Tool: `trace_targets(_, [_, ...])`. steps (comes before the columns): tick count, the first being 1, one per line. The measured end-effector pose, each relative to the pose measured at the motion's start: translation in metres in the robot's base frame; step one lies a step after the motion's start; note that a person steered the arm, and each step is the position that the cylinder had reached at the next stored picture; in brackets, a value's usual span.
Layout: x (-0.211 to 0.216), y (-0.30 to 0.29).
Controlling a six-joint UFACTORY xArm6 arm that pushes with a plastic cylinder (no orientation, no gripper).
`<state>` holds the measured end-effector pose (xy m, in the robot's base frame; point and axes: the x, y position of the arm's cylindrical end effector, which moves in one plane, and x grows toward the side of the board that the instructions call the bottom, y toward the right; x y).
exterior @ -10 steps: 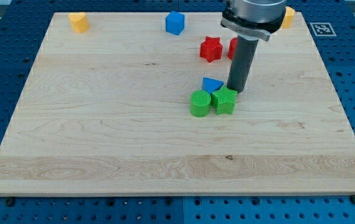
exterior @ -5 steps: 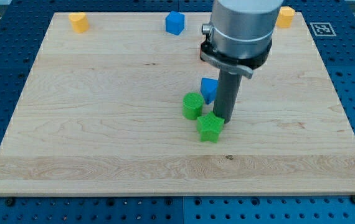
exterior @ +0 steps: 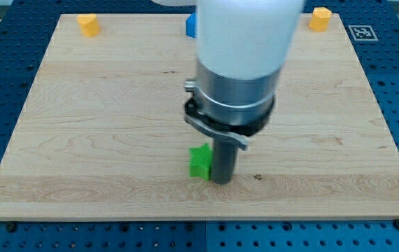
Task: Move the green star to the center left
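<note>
Camera view: the pale wooden table (exterior: 101, 140) shows wide bare grain toward the view's left. The arm's body hides much of the middle. The ribbed green star (exterior: 200, 161) sits low, near the view's bottom edge. My tip (exterior: 220, 181) touches its right side; there is no hand, only a dark rod. Two yellow blocks (exterior: 87, 24) (exterior: 319, 18) sit at the top corners, a blue block (exterior: 191, 25) half hidden between.

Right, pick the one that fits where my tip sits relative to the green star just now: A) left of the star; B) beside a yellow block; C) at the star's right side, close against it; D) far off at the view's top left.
C: my tip stands right at the green star's right side, near the board's bottom middle.
</note>
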<state>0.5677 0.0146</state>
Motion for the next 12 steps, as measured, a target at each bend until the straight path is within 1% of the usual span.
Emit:
trace_targets(2, [-0.028, -0.073])
trace_targets(4, [-0.081, -0.14])
trace_targets(5, [-0.099, -0.16])
trace_targets(7, [-0.123, -0.176])
trace_targets(9, [-0.123, -0.168])
trace_targets(10, [-0.136, -0.16])
trace_targets(11, [-0.159, -0.16])
trace_targets(12, [-0.164, -0.172])
